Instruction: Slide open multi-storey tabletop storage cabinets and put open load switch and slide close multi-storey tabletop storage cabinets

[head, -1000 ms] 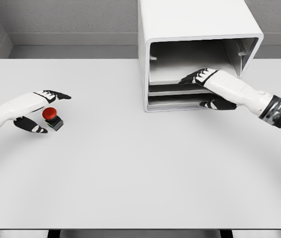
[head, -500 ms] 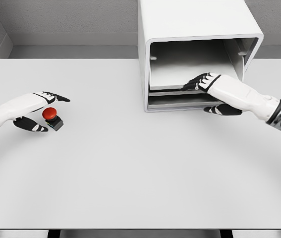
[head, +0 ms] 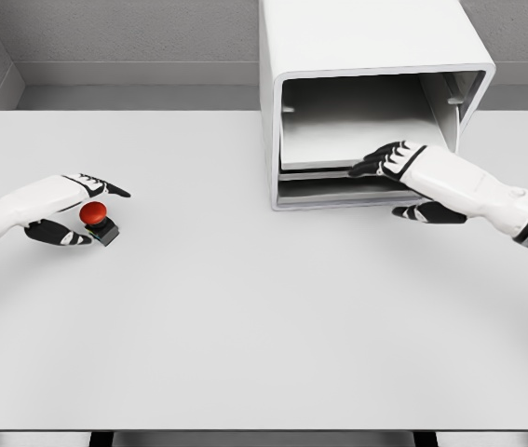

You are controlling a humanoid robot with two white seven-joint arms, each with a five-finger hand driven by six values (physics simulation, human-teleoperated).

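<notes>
The load switch (head: 97,220), a small black box with a red round button, stands on the table at the left. My left hand (head: 104,215) lies around it, forefinger behind and thumb in front, fingers spread and not closed on it. The white storage cabinet (head: 366,37) stands at the back, its front open. Inside, the upper tray (head: 338,140) is slid part way out above a lower tray (head: 324,192). My right hand (head: 378,192) is open at the upper tray's front edge, fingers on top and thumb low in front.
The white table (head: 264,317) spreads wide in front of the cabinet and between both hands. A grey wall runs behind the table's far edge. The cabinet's side walls frame the trays left and right.
My right hand has drawn back toward me and to the right, and the upper tray has slid outward with it. The left hand and the switch have barely moved.
</notes>
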